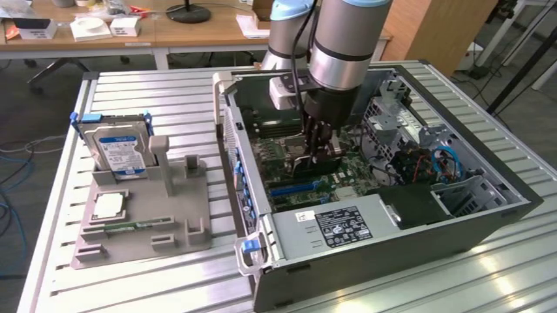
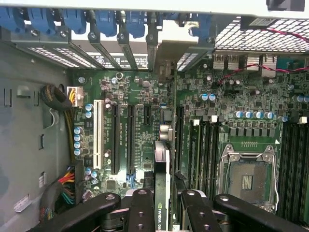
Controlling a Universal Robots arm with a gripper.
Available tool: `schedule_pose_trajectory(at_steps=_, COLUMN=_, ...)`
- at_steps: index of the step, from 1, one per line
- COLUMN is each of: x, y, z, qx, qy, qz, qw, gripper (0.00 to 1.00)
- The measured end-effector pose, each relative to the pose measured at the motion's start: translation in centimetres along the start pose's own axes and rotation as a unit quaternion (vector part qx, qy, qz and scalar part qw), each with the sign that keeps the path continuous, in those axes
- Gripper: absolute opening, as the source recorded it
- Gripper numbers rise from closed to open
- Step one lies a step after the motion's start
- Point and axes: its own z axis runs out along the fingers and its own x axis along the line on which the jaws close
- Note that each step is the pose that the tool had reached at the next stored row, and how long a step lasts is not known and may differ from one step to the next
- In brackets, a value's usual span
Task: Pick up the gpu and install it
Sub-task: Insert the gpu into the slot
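One arm reached down into one open computer case (image 1: pixel 500 212) that lay on its side on the slatted metal counter (image 1: pixel 130 287). Its one claw (image 1: pixel 315 156) was clamped on the gpu (image 2: pixel 161 181). In the wrist view two black fingers (image 2: pixel 141 208) pressed against either face of the card. The gpu stood edge-on over the green motherboard (image 2: pixel 231 96), among the long expansion slots and near the case's slotted rear wall. Whether its edge had met a slot could not be told.

Inside the case there were also one processor socket (image 2: pixel 247 179) framed by a metal bracket, one grey power supply (image 1: pixel 340 225) with a white-and-black label, and a loop of blue cable (image 1: pixel 444 163). The wrist view showed one white slot (image 2: pixel 98 135) beside several black ones.

To the exterior view's left of the case, just beside it, sat one grey parts holder (image 1: pixel 187 215). It held three things:
- One blue-labelled hard drive (image 1: pixel 119 151), propped in the far end.
- One square processor chip (image 1: pixel 107 205), lying flat in a recess.
- One narrow green memory stick (image 1: pixel 130 226), lying near the holder's front edge.
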Motion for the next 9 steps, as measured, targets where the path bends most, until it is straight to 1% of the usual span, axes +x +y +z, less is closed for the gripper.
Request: schedule_pose_trajectory(at_steps=9, x=0.01, y=0.14, z=0.00, qx=0.0000, qy=0.0001, qz=0.000, qw=1.0000, gripper=0.27)
